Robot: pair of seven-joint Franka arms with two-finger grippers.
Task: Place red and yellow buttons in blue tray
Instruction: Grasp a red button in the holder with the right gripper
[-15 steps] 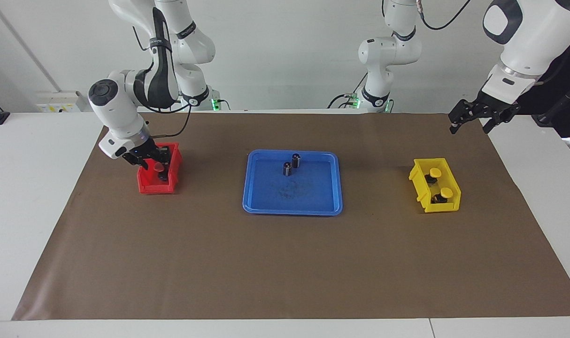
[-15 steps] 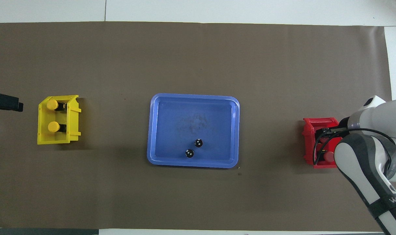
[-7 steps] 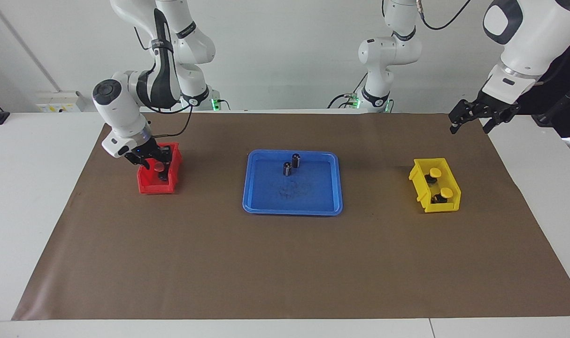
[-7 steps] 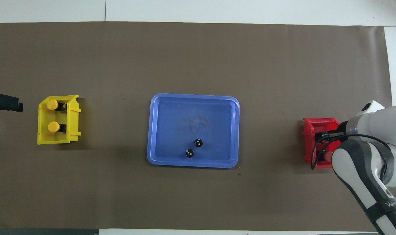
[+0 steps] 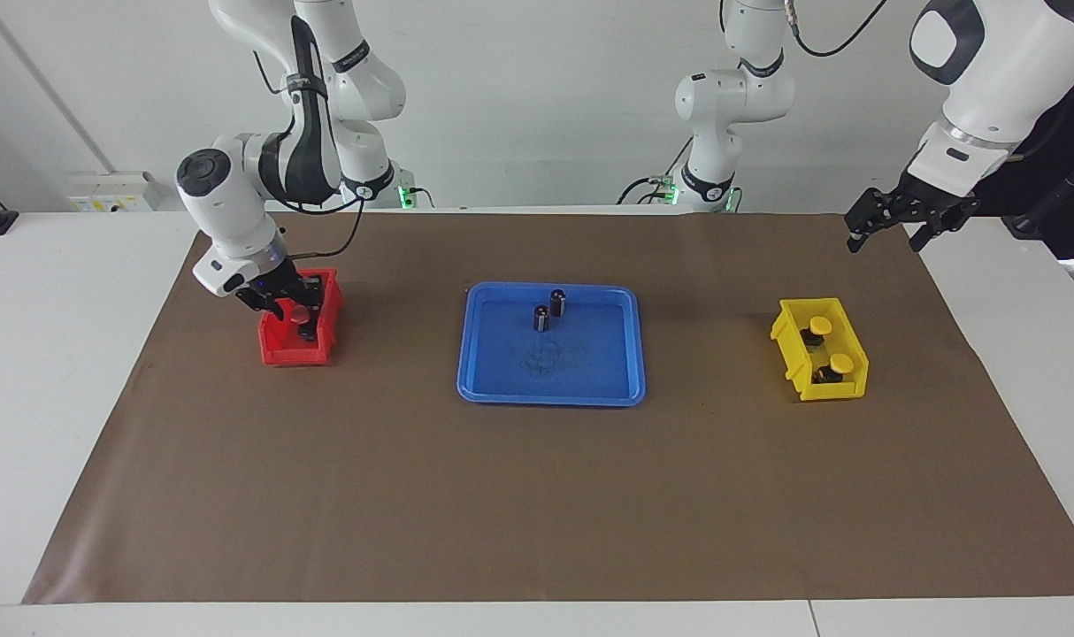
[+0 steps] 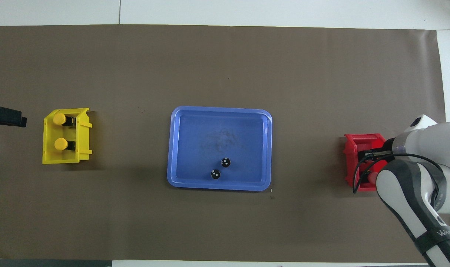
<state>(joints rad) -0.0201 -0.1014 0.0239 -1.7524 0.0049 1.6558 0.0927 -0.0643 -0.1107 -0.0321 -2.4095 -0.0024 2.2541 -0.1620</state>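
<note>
Right gripper (image 5: 300,311) is seen hardly moved in the red bin (image 5: 276,352) since the earlier frame, a red button (image 5: 300,313) between its fingers, which are narrowing; a firm grasp cannot be told, and a slip back into the bin is risked if it is loose. The second red button is hidden. The blue tray (image 5: 621,354) at the counter's middle carries only two dark cylinders (image 5: 548,310), which could be knocked at placement. Both yellow buttons (image 5: 830,344) are left in the yellow bin (image 5: 792,349). The left gripper (image 5: 891,226) waits over the mat's side edge, fingers spread, empty.
</note>
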